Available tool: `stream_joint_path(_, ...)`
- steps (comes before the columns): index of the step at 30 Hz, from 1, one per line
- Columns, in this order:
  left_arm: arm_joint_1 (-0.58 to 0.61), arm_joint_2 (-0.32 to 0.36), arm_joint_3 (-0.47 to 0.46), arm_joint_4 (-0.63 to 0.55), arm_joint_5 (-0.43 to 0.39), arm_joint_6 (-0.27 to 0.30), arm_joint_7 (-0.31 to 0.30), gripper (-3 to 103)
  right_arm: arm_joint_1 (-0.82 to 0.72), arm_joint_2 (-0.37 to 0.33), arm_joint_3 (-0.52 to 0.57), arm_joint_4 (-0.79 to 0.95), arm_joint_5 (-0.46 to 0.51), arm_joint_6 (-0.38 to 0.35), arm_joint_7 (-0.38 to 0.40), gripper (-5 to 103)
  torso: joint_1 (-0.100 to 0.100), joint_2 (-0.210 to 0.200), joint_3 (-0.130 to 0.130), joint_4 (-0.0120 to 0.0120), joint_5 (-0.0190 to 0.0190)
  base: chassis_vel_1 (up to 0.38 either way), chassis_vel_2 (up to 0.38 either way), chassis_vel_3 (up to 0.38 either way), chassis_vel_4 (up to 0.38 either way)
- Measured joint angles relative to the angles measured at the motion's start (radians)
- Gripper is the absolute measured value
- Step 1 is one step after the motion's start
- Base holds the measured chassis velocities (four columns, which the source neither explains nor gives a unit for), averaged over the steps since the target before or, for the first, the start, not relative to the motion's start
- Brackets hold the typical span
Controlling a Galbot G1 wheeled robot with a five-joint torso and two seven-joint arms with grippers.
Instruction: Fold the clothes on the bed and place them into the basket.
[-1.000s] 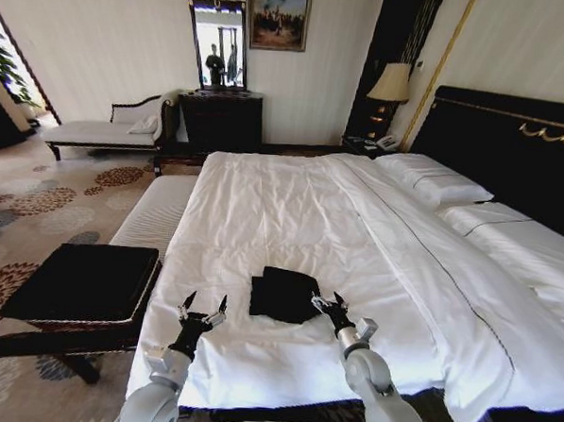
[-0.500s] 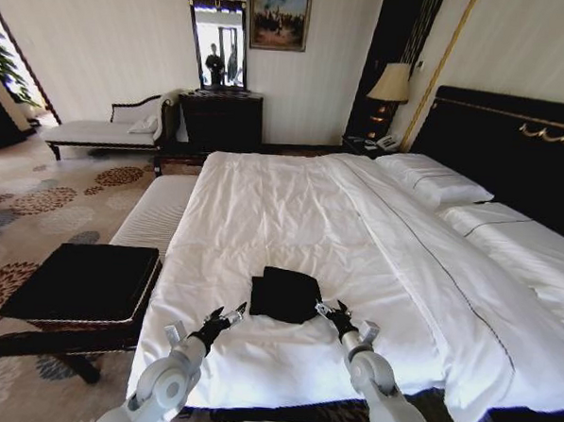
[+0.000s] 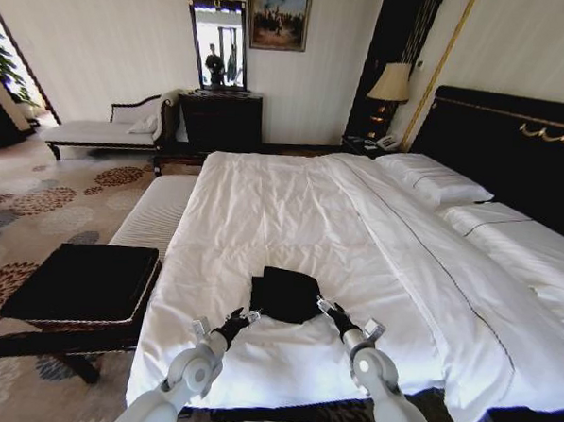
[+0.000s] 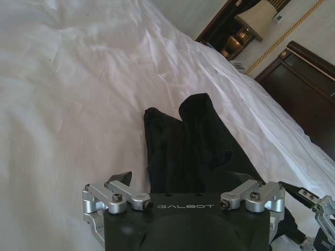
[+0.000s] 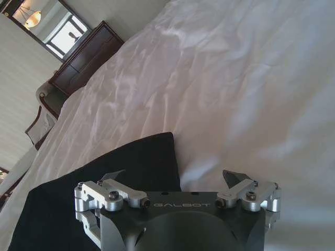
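**Both grippers flanking folded shirt at bed's near edge**

You're reading "GALBOT" on both wrist housings; no lettering is showing on the shirt [image 3: 284,294], which is lying folded into a black bundle on the bed [image 3: 291,221] near its foot. Left gripper [image 3: 241,319] is sitting just beside the shirt's near-left corner, fingers spread apart. Right gripper [image 3: 326,309] is sitting at the near-right corner, fingers also apart, one over black cloth and one over sheet; you can't tell whether they're touching. Basket [image 3: 81,286] is standing on a dark stand left of the bed, nothing visible against its black lining. A white bench [image 3: 156,214] is lying beyond the basket, alongside the bed.
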Motion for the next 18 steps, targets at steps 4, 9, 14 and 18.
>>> stream_joint_path(4,-0.026,-0.010,0.011,0.056,0.019,-0.003,0.016,100,0.001,0.008,0.000,-0.007,0.042,-0.014,0.007,100,0.000,0.000,0.000,0.0000,-0.0001,0.000,0.000,0.000,0.000)
stream_joint_path(9,-0.062,-0.034,0.033,0.088,-0.004,-0.003,0.020,100,0.008,0.020,-0.001,-0.022,0.105,-0.031,0.014,100,0.000,0.000,0.000,0.0000,-0.0001,0.000,0.000,0.000,0.000)
stream_joint_path(14,-0.085,-0.055,0.053,0.097,-0.028,-0.003,0.018,100,0.008,0.028,-0.004,-0.028,0.112,-0.039,0.011,100,0.000,0.000,0.000,-0.0001,-0.0002,0.000,0.000,0.000,0.000)
stream_joint_path(18,-0.093,-0.059,0.058,0.099,-0.041,-0.003,0.015,100,0.012,0.031,-0.007,-0.036,0.121,-0.042,0.007,100,0.000,0.000,0.000,-0.0001,-0.0002,0.000,0.000,0.000,0.000)
